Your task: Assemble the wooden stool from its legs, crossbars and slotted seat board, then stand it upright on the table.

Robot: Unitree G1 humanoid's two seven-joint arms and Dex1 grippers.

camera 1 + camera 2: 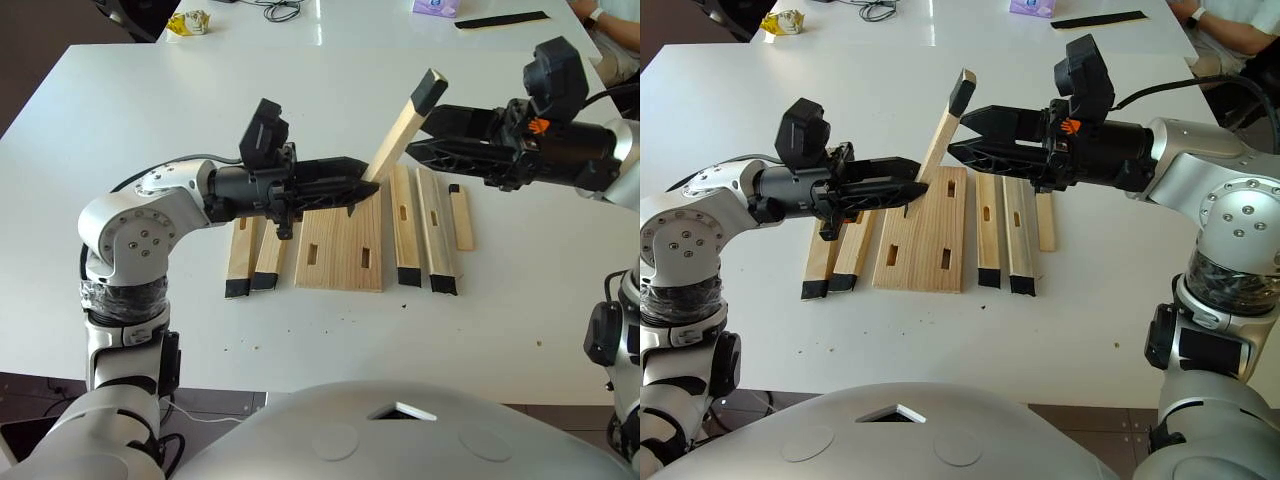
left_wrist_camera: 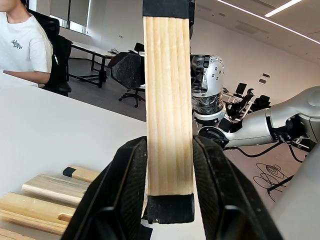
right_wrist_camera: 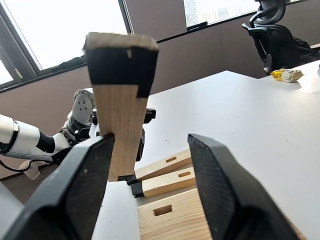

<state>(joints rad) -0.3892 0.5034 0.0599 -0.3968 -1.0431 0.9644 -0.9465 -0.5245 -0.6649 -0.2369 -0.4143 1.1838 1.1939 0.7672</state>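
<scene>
Where the counter (image 1: 450, 330) comes nearest to us, the flat stool parts lie side by side with their black-capped ends towards us. The slotted seat board (image 1: 340, 250) lies flat in the middle of the row, its slots facing up. Just beside it on our left lies the left pair of legs (image 1: 243, 255), close together and partly under our left arm. On our right lies the right pair of legs (image 1: 420, 235), each with a slot in its upper face, and beyond them, at the right end of the row, the short crossbar (image 1: 460, 218) lies a little apart. Above the far edge of the seat board our left gripper (image 1: 368, 186) is clamped on the held crossbar (image 1: 400, 130) near its lower end, one finger on each broad face. That crossbar is off the counter and tilts up, away from us and to the right, black cap at the top. Our right gripper (image 1: 958, 132) hangs at the same height, pointing at the upper half of the held crossbar with its fingers spread apart. We cannot tell whether a fingertip touches the wood. Far across the counter we see a yellow wrapper (image 1: 190, 22) at the left corner, a purple box (image 1: 435, 8) and a black strip (image 1: 500, 20).
</scene>
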